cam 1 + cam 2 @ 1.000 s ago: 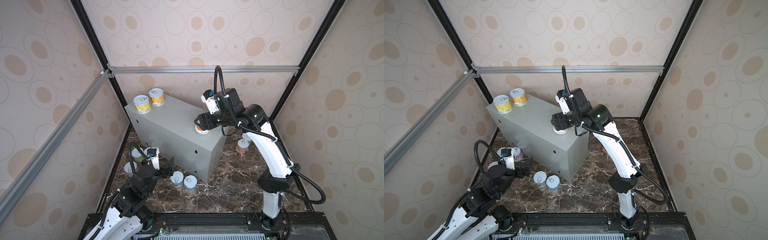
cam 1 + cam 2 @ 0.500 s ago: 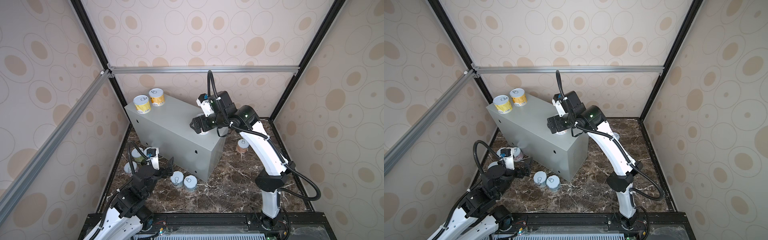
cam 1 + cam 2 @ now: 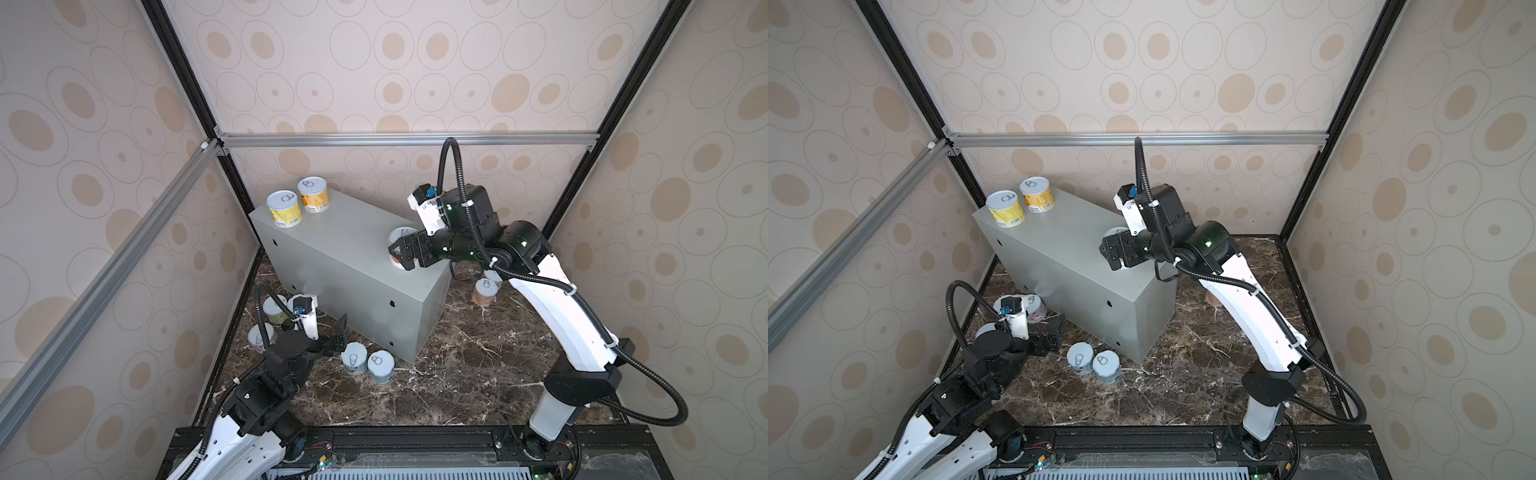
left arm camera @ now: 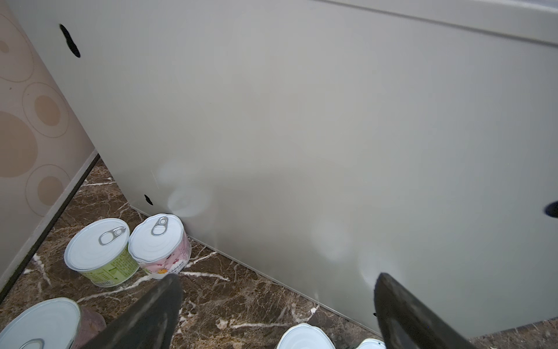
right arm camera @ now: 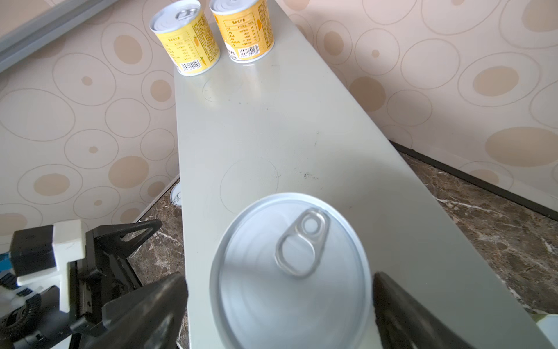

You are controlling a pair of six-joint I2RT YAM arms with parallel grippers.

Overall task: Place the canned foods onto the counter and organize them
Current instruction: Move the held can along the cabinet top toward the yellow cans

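Note:
The grey counter (image 3: 340, 249) carries a yellow can (image 3: 284, 209) and an orange can (image 3: 313, 195) at its far left end. A third can (image 5: 290, 272) stands upright on the counter's right end. My right gripper (image 5: 278, 276) is open around it, with a gap between only the left finger and the lid. Above the marble floor, my left gripper (image 4: 277, 278) is open against the counter's side, with nothing between its fingers. Two blue cans (image 3: 354, 359) (image 3: 382, 365) stand just in front of it. A green can (image 4: 99, 252) and a pink can (image 4: 160, 244) stand beside it.
Another can (image 4: 39, 323) stands near the left wall. A peach can (image 3: 484, 291) sits on the floor right of the counter, under the right arm. Patterned walls and a black frame close in on all sides.
My right gripper's open jaws have come down around the can, which still stands on the counter's right end. The left arm has stayed where it was.

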